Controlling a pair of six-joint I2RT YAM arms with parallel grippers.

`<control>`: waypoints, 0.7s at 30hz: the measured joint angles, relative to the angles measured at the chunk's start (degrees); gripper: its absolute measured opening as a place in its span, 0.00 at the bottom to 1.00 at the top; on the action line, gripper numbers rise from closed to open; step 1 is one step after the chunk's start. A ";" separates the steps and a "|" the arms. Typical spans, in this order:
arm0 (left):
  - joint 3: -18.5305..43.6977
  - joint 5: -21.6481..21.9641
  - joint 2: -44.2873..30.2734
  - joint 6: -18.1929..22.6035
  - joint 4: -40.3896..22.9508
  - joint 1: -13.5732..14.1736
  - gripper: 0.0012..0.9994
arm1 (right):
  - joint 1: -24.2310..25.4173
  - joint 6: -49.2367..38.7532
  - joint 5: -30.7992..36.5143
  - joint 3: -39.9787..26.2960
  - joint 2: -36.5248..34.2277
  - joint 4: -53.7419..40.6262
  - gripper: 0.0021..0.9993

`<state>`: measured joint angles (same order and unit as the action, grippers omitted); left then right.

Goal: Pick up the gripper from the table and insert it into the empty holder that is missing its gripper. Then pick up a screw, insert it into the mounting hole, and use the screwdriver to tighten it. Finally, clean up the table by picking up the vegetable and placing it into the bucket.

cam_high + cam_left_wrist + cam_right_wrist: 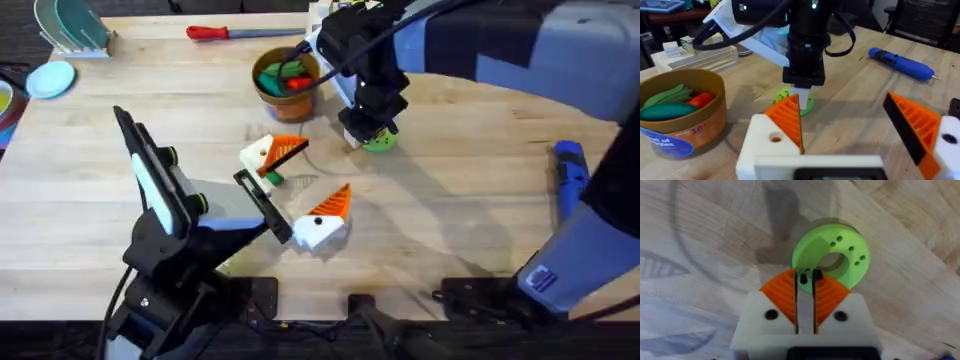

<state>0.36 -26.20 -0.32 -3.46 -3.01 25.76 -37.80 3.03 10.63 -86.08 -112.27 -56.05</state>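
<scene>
Pale wooden table [100,200] fills the overhead view. Near the upper middle, the right gripper [374,135] points straight down over a flat green disc with holes [381,142]. From the right wrist, its white finger blocks and orange pads [785,292] are pinched almost together at the disc's [831,256] near edge, with something small and dark between the tips; what it is cannot be told.

Just left of that gripper, upper centre, stands the bucket [285,84], an orange-brown pot with a yellowish rim, holding green and red toy vegetables. In the left wrist view the bucket [685,117] sits at the left edge.

At the centre of the overhead view, the left gripper [300,185] is held well above the table with its two white blocks spread wide apart, each carrying an orange wedge tip, grasping nothing. A tiny green piece [274,178] lies on the wood between them.

A red-handled screwdriver [222,33] rests along the top edge, and a blue electric screwdriver [569,172] lies at the right.
</scene>
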 joint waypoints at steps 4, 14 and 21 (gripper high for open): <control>0.00 0.00 0.00 0.00 0.00 0.00 0.99 | 0.00 -0.04 0.02 0.00 0.02 -0.02 0.11; 0.00 0.00 0.00 0.02 0.00 0.00 0.99 | 0.00 0.17 0.02 0.00 0.02 -0.62 0.01; 0.00 0.00 0.02 0.00 0.00 0.00 0.99 | 0.39 0.19 0.00 -0.55 4.92 -2.17 0.00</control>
<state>0.36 -26.20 -0.30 -3.46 -3.01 25.76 -37.41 3.22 10.63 -86.63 -107.34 -58.22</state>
